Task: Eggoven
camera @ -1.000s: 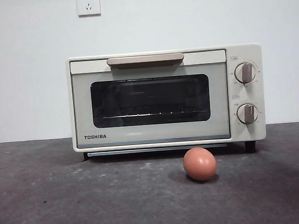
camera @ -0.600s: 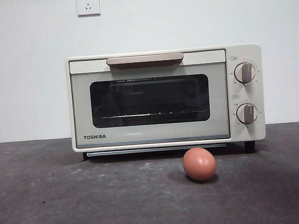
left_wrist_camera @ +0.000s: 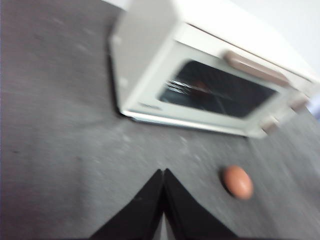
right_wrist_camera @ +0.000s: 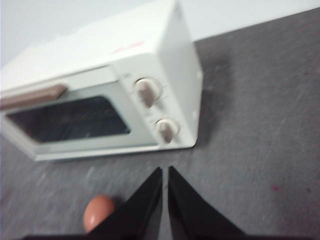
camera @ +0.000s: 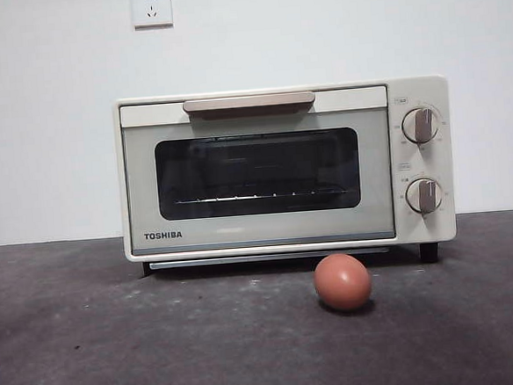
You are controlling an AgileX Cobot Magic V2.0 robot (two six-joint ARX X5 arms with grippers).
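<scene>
Both my arms hang high above the table, neither touching anything. The left gripper [left_wrist_camera: 163,172] has its jaws pressed together and empty; the right gripper [right_wrist_camera: 165,170] shows its jaws nearly shut with a thin slit between them, also empty.

From the left gripper the egg [left_wrist_camera: 237,181] lies on the dark grey table [left_wrist_camera: 60,150], off to one side and below the tips, well apart from them. From the right gripper it sits below and to the other side, partly hidden by a jaw. The TOSHIBA toaster oven [camera: 286,168] stands beyond the egg from both grippers, its door shut, the beige handle [camera: 248,102] along the door's top edge.

My worries: the egg is smooth and oval, so a jaw brushing it off-centre would likely send it rolling, perhaps under the oven's front lip. Squeezing too hard could crack it. The door must come down first, and I judge it would swing down over where the egg lies.

Against the earlier front pictures, nothing has really changed: egg and oven in place, door closed, no arm in that view.
</scene>
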